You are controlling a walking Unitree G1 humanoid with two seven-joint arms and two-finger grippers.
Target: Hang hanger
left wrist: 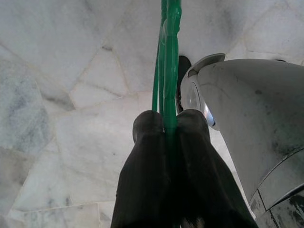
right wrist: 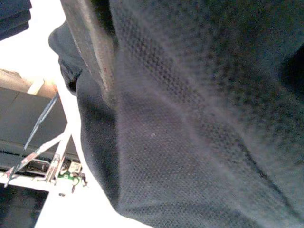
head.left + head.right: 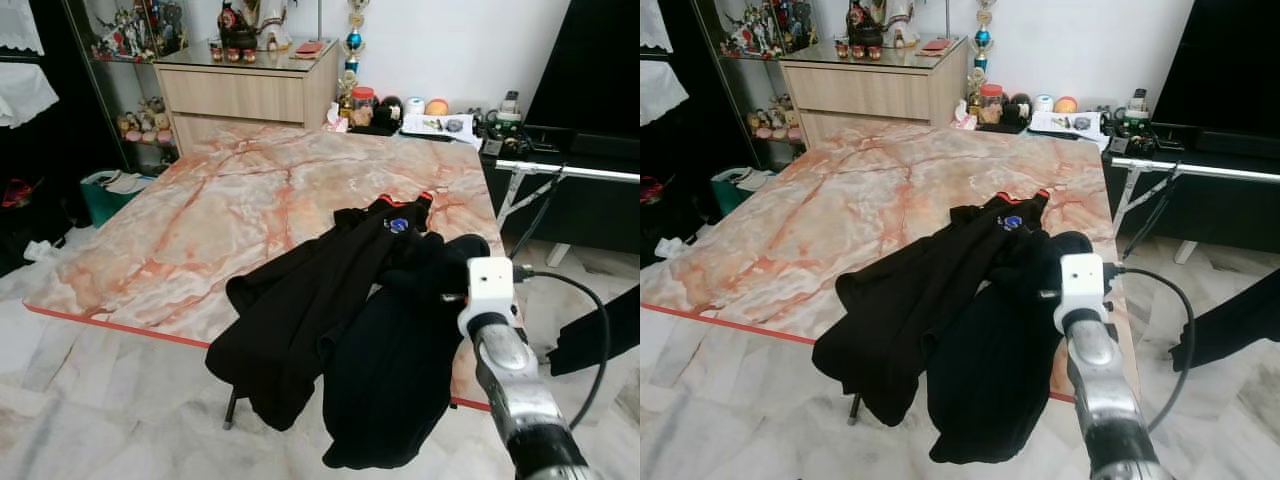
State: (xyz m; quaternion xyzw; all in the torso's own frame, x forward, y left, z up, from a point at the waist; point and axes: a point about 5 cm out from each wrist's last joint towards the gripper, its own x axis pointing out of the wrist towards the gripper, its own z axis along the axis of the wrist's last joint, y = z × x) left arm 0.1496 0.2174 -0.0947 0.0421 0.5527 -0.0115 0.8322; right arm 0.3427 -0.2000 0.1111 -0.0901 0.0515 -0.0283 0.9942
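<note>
We stand at the near corner of the bench (image 3: pixel 200 220), a broad marble-patterned top, with a pile of black clothes (image 3: pixel 330 320) draped over its near edge and hanging toward the floor. Beyond the far right corner a metal rail (image 3: pixel 570 170) on a stand looks like the likely place to hang things, though we judge that only from the task. Our right arm reaches into the clothes, and the right hand (image 2: pixel 142 114) is buried in dark knit fabric; one finger (image 2: pixel 88 42) shows against the cloth, but we cannot tell whether the hand is parted or gripping. The left hand (image 1: pixel 164 126) hangs low over the floor tiles, its two fingers pressed tight on a thin green hanger (image 1: pixel 167 57) that runs straight out between the tips. To do this step well, we should keep that pinch firm, lift the hanger up level with the collar (image 3: pixel 400 203), and have the right hand free one garment rather than the whole pile.
</note>
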